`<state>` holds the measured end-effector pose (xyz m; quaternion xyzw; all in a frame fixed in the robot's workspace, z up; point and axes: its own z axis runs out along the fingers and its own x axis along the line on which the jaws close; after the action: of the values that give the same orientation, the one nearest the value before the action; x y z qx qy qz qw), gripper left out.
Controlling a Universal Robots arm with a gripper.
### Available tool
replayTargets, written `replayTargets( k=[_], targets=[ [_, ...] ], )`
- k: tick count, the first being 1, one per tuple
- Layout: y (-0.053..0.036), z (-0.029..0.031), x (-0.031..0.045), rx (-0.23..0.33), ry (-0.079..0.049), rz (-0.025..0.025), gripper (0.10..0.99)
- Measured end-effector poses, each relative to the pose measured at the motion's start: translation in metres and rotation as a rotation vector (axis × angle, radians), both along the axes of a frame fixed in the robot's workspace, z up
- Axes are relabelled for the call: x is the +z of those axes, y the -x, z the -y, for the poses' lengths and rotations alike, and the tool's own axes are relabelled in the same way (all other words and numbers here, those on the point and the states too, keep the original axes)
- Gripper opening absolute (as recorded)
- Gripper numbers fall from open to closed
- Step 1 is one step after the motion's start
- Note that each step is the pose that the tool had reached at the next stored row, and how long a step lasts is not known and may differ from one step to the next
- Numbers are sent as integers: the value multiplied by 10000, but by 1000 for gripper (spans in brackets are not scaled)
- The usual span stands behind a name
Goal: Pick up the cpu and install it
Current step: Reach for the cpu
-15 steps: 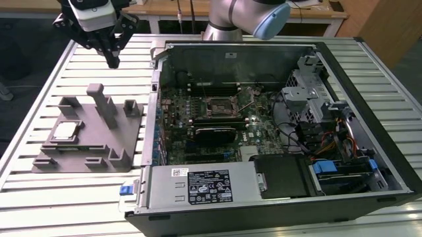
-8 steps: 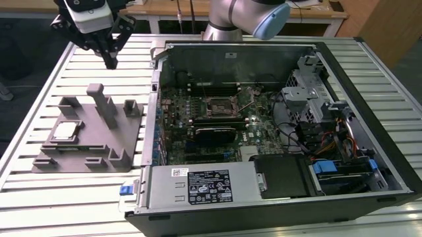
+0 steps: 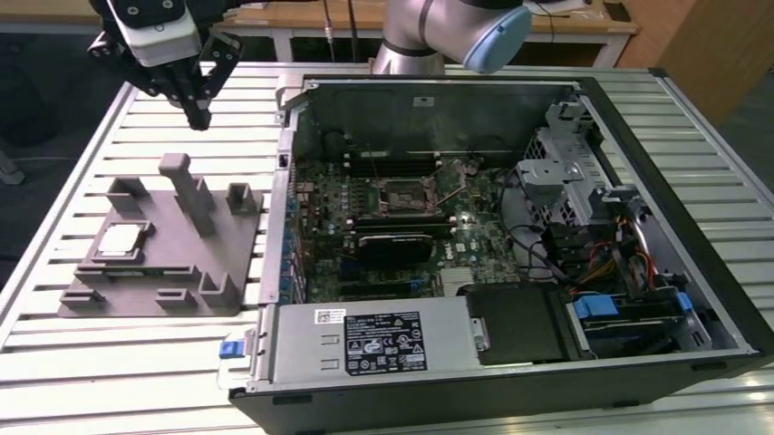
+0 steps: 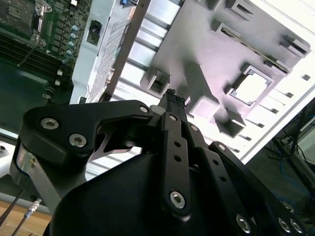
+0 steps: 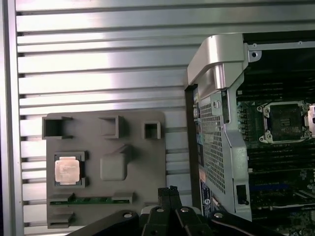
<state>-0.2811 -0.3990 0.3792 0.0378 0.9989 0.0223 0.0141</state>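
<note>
Silvery cpu (image 3: 121, 240) in grey fixture (image 3: 236, 249) recess; closed pincer (image 3: 198, 118) well apart.

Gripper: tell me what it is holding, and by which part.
Nothing. The black gripper is shut and empty, apart from the small silvery square cpu, which lies in the grey plastic fixture.

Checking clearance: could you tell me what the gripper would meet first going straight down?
The gripper probably meets the grey fixture near its edge, not the cpu; depth is unclear, possibly the slatted table.
</note>
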Motion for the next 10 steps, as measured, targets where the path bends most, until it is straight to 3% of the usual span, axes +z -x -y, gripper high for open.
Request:
replayTargets(
  k=[10],
  targets=[
    [97, 0, -56, -4, 0, -1, 106]
  ],
)
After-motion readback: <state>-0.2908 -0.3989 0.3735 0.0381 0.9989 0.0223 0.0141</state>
